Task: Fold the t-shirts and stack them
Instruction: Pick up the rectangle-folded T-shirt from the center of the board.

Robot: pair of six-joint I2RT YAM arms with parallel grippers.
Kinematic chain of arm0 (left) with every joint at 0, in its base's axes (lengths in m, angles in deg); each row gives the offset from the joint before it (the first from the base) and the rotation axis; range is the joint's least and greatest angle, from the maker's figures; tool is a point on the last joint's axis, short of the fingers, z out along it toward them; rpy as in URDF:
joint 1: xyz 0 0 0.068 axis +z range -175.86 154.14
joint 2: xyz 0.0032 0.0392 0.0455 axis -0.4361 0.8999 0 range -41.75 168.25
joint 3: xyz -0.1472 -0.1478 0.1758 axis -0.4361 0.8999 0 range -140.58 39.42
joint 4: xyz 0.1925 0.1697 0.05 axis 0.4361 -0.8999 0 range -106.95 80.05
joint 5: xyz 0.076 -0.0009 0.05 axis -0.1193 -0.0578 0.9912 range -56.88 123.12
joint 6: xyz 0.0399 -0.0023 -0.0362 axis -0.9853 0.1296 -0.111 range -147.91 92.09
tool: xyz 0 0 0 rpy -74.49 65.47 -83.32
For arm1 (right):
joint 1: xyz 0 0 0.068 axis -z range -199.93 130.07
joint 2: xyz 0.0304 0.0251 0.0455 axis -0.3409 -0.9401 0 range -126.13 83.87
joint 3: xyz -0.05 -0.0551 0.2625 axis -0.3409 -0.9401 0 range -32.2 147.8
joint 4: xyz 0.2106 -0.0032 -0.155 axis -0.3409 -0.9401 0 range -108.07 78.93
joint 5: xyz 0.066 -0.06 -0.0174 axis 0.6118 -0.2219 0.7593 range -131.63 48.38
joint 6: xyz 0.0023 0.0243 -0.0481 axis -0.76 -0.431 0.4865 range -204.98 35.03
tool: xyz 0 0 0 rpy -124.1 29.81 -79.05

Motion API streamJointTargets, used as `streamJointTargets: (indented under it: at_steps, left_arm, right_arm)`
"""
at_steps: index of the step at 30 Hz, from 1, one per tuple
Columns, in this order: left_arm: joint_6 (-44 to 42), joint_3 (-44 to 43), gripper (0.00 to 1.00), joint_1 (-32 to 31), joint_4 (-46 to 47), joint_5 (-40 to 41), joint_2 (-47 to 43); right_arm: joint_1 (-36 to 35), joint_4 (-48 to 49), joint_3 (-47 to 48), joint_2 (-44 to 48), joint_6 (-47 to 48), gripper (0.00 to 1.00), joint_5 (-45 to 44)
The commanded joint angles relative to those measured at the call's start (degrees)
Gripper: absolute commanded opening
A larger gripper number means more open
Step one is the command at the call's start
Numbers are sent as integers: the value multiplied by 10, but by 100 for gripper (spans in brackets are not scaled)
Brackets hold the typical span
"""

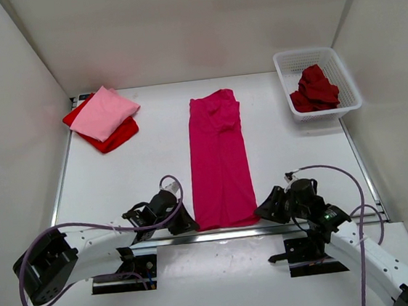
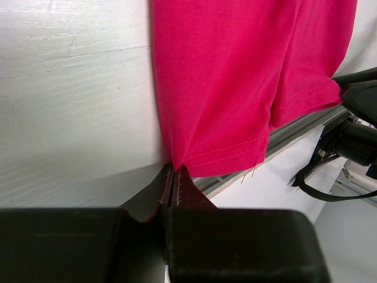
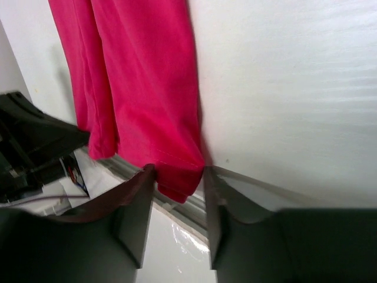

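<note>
Magenta t-shirt (image 1: 219, 159), folded lengthwise into a long strip, lies flat mid-worktop (image 1: 291, 151) w/ its hem at the near edge by the arms. Left end effector (image 2: 174, 177) has jaws pressed together on the hem's near-left corner, pinching the cloth edge; right end effector (image 3: 177, 177) sits at the near-right corner w/ jaws apart, hem corner between them, cloth touching both fingers. Far left, light pink t-shirt (image 1: 105, 111) lies folded atop the bright red t-shirt (image 1: 118, 138); far right, dark red t-shirt (image 1: 316, 88) sits crumpled in the white lattice basket (image 1: 303, 52).
</note>
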Motion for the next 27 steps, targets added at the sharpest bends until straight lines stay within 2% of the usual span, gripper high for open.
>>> streamJointTargets:
  at_steps: [1, 4, 5, 9, 13, 16, 18, 21, 23, 26, 27]
  left_arm:
    - [-10, -3, 0, 0, -14, -8, -7]
    - [-11, -4, 0, 1, -11, -12, -8]
    - [-12, -5, 0, -1, -15, -10, -15]
    - [-18, -15, 0, -9, -51, -21, -35]
    - [-19, -28, 0, -2, -118, -32, -84]
    - [-52, -82, 0, 26, -181, -41, -109]
    - [-73, -113, 0, 42, -207, -44, -103]
    - [-99, -164, 0, 72, -222, -43, -79]
    - [-123, -191, 0, 105, -227, -41, -58]
    - [-150, -234, 0, 177, -211, -44, -12]
    - [-158, -253, 0, 185, -210, -40, -3]
  right_arm:
    - [-34, 47, -10, -12, -10, 34, -11]
    - [-76, 56, -14, -22, -32, 25, -27]
    - [-94, 61, -17, -26, -40, 19, -33]
    - [-160, -2, 9, 4, -62, 1, -83]
    - [-214, -72, 49, 39, -88, 0, -117]
    - [-222, -74, 87, 24, -74, 0, -123]
    - [-200, -72, 129, -17, -34, 0, -114]
    - [-113, -44, 188, -108, 58, 0, -56]
    - [-16, -17, 210, -148, 122, 0, -14]
    - [69, 12, 254, -222, 171, 0, 42]
    - [76, 22, 264, -235, 189, 1, 49]
